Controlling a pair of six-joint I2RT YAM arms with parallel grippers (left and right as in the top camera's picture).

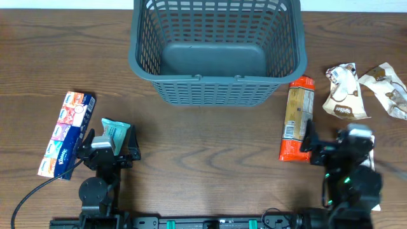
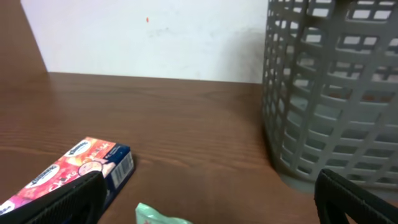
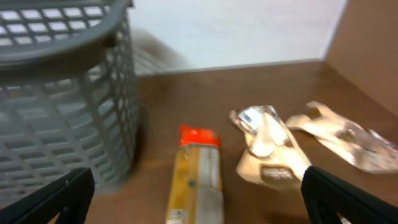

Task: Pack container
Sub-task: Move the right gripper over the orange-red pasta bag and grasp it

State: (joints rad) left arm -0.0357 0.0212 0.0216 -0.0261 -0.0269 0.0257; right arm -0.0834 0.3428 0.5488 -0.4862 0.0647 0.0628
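A large dark grey-blue plastic basket with slotted lattice walls (image 1: 216,92) stands upright at the far middle of the brown wood-grain desk (image 1: 210,165), its solid base showing from overhead. In the left wrist view the basket (image 2: 329,93) fills the right side; in the right wrist view it (image 3: 62,112) fills the left.

The left claw (image 1: 109,142) sits at the near left, released, its black fingers (image 2: 62,202) spread wide and gripping nothing. A small teal plastic packet (image 1: 116,131) lies on the desk well below those fingers, and only its tip (image 2: 158,216) shows in the left wrist view. It touches neither finger. Just left of the claw lies a long red, white and blue cardboard box (image 1: 67,133), slanted on the desk, one end (image 2: 74,173) reaching towards the basket.

The right claw (image 1: 340,145) is at the near right, also released, fingers (image 3: 351,199) wide apart. A long orange and tan snack pack (image 1: 297,121) lies flat from just beside the basket's right near corner back towards the claw, its near end below and left of the fingers (image 3: 196,180). To its right, further off, lie two crumpled beige and white wrappers (image 1: 343,92), side by side (image 3: 270,149).
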